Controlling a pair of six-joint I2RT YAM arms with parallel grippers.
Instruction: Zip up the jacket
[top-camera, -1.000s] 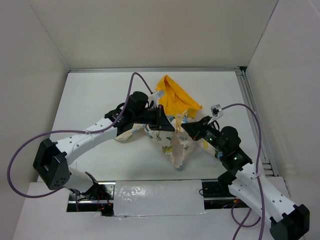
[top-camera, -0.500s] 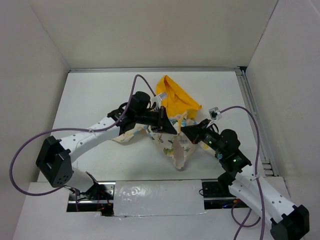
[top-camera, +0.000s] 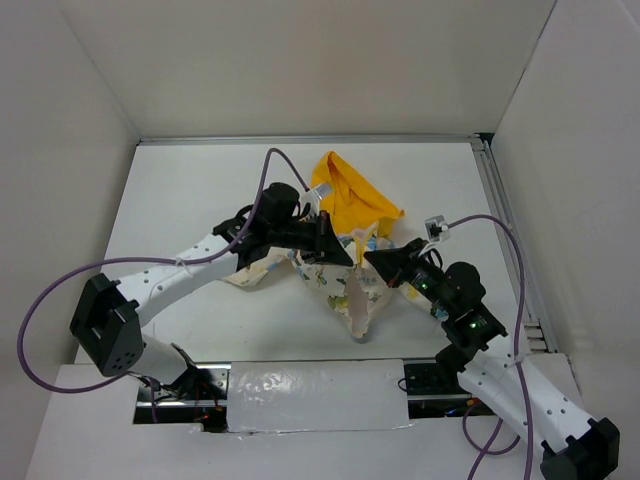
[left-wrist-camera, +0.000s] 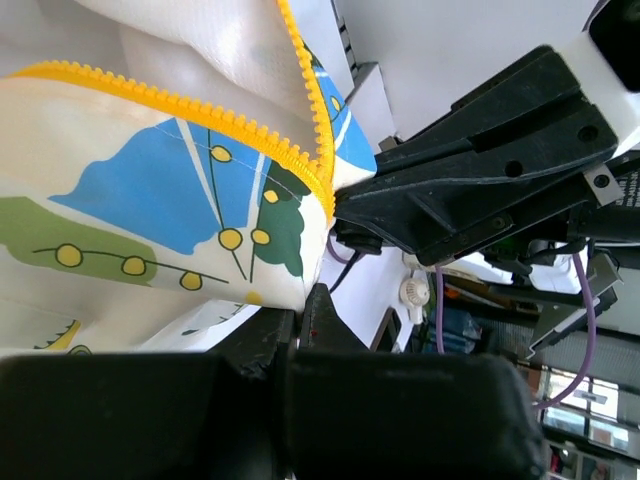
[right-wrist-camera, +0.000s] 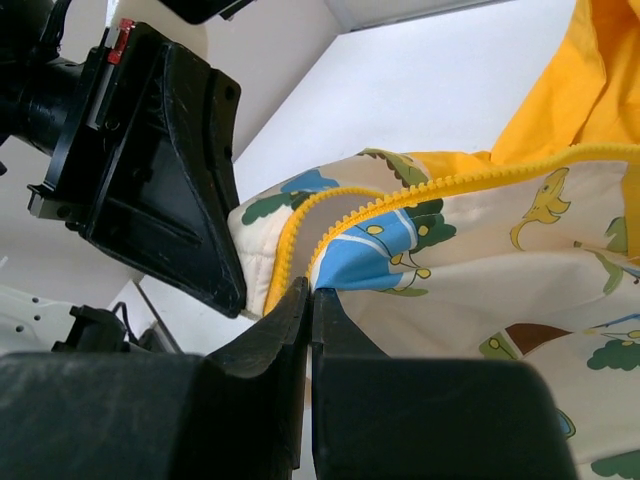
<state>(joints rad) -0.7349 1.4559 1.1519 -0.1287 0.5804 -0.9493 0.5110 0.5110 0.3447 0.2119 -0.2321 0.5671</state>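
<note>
Cream jacket hangs pinched between left hand and right hand.

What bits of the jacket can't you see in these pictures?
- Zipper slider: not showing in any view. In the top view the left gripper and right gripper cover where the jacket edges meet.
- Sleeves: top view, bunched fabric, partly under the left arm.
- Zipper teeth: wrist views, cut off by the picture edges.

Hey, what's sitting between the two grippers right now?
Just the jacket: a bunched bit with its yellow zipper teeth bridges the left gripper and right gripper. The right wrist view shows it best.
</note>
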